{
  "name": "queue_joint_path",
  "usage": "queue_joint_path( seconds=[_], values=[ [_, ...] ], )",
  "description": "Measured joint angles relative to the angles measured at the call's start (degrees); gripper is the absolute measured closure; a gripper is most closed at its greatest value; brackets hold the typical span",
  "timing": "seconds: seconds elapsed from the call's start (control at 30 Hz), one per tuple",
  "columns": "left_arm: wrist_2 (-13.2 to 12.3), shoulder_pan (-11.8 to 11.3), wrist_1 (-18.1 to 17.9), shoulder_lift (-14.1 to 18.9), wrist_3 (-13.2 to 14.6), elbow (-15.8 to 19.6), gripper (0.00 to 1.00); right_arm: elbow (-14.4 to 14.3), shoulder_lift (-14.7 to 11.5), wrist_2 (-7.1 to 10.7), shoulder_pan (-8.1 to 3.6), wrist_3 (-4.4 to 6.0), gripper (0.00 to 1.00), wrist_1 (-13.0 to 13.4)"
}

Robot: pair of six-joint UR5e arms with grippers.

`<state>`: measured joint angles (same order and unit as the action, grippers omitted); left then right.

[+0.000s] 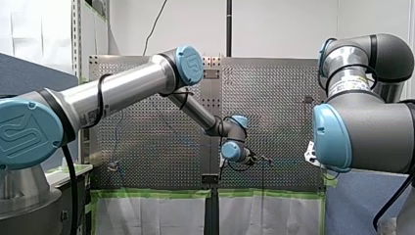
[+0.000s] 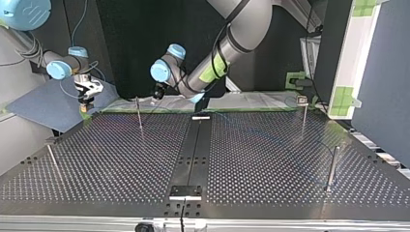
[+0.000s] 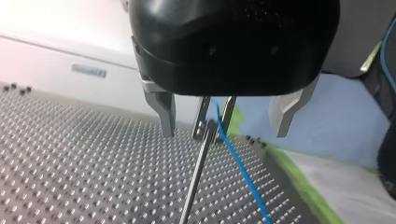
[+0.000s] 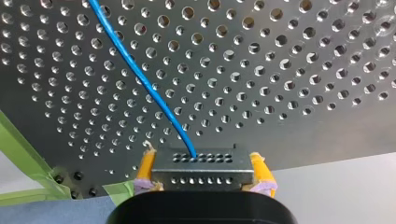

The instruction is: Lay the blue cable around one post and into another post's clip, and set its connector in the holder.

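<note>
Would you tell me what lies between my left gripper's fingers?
A post's clip and the blue cable, as the left wrist view shows.

Top view: desk [image 2: 270,159] carries 4 posts: far-left post [image 2: 139,113], near-left post [image 2: 52,157], far-right post [image 2: 303,113], near-right post [image 2: 332,166]. Rail [image 2: 198,145] runs down the middle, w/ plate [image 2: 184,191] at its near end. L wrist view: far-left post's top btwn my left gripper's [image 3: 224,130] fingers, cable [image 3: 238,163] right against it. R wrist view: connector [image 4: 201,168] btwn my right gripper's [image 4: 201,163] fingers, above desk's corner.
</note>
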<state>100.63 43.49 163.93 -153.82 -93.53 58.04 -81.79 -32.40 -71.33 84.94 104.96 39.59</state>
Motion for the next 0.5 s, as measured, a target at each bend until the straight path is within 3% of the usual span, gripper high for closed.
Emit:
queue_joint_path(
  seconds=[0.2, 0.5],
  values=[
    [-0.7, 1.2, 0.2, 0.6, 1.9, 2.1, 0.0, 0.0, 0.0, 0.28, 0.07, 0.04, 1.0, -0.6],
    [-0.4, 2.4, 0.1, 0.6, 0.4, 1.6, 0.0, 0.0, 0.0, 0.36, 0.18, 0.27, 1.0, -0.8]
  ],
)
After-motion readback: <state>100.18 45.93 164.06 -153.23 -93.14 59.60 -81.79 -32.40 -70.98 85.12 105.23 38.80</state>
